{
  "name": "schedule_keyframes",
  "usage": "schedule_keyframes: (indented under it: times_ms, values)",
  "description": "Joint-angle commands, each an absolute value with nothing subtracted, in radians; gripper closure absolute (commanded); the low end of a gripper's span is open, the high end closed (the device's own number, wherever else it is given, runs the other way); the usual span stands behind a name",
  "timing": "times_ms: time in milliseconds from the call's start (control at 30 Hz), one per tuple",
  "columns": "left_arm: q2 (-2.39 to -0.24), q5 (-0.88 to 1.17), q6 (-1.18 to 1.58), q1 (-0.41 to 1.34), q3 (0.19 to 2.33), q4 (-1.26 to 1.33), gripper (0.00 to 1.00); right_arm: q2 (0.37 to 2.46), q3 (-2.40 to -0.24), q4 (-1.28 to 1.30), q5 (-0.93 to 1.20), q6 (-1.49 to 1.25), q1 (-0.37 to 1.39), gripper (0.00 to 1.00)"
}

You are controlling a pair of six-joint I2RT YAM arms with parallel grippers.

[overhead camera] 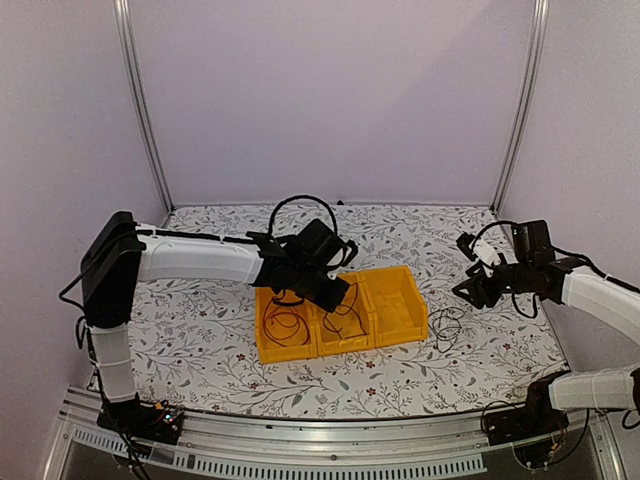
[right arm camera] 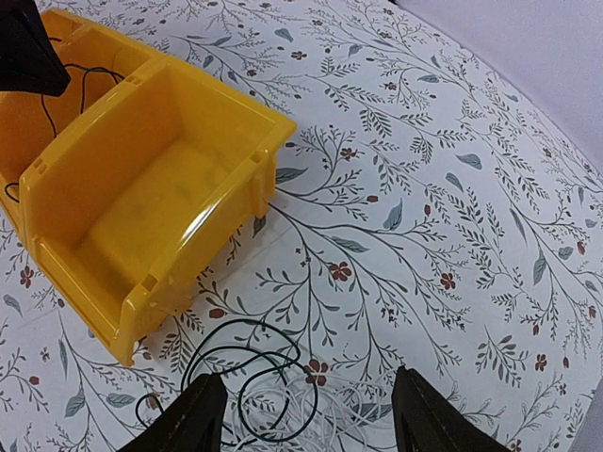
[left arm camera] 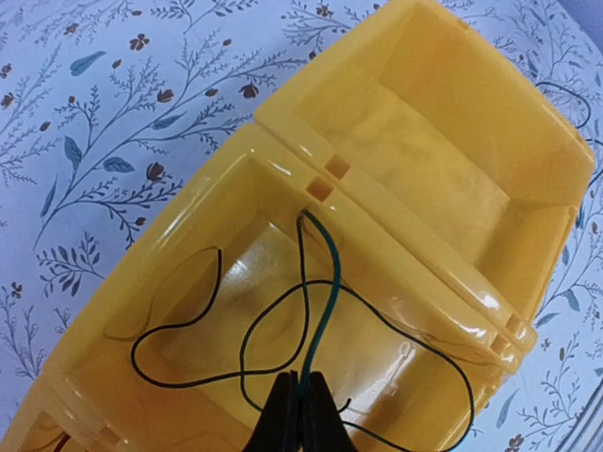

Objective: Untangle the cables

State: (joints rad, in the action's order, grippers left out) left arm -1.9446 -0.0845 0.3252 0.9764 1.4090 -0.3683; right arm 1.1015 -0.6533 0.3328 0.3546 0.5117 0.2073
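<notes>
While the left claw (left arm camera: 301,379) is pinched shut on a thin green wire (left arm camera: 328,292) above the middle one of three yellow plastic bins (left arm camera: 283,141), the right claw (right arm camera: 309,403) hangs wide, gripping nothing. It is over a loose heap of thin black and white wires (right arm camera: 268,410) on the flower-printed surface (right arm camera: 424,188), just right of the bins. The step in hand looks like sorting single strands into bins. The green wire drapes into the middle bin, where it crosses a thin black wire loop (left arm camera: 179,330). Next, the left claw probably has to open and let the green wire drop into the middle bin, and the right has to drop and pinch one strand only. Another dark wire coil (overhead camera: 285,325) lies in the left bin. The bin walls and the interlaced heap stand in the way.
</notes>
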Motion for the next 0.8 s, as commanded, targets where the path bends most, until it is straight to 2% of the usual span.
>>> schedule_keyframes:
  times_ms: [0,100,133,233,333,400,667,767]
  values:
    - [-2.004,-0.047,0.317,0.985,1.44,-0.422,1.0,1.105,-0.666,0.335,0.367,0.504,0.205,0.37]
    - [-1.998,-0.047,0.321,0.985,1.449,-0.419,1.0,1.125,-0.679,0.349,0.346,0.511,0.206,0.43]
    - [-1.987,-0.045,0.322,0.985,1.451,-0.414,0.95,1.141,-0.69,0.365,0.349,0.514,0.205,0.47]
    - [-1.932,-0.034,0.321,0.988,1.448,-0.395,0.73,1.172,-0.718,0.434,0.391,0.555,0.205,0.56]
    - [-1.852,-0.056,0.324,0.99,1.43,-0.38,0.58,1.166,-0.72,0.483,0.407,0.651,0.205,0.6]
    - [-1.805,-0.07,0.33,0.99,1.41,-0.367,0.53,1.161,-0.732,0.521,0.403,0.706,0.206,0.62]
    - [-1.654,-0.136,0.372,0.995,1.311,-0.333,0.47,1.166,-0.776,0.638,0.406,0.846,0.211,0.64]
    - [-1.594,-0.148,0.392,1.002,1.234,-0.248,0.47,1.194,-0.774,0.604,0.349,0.834,0.224,0.7]
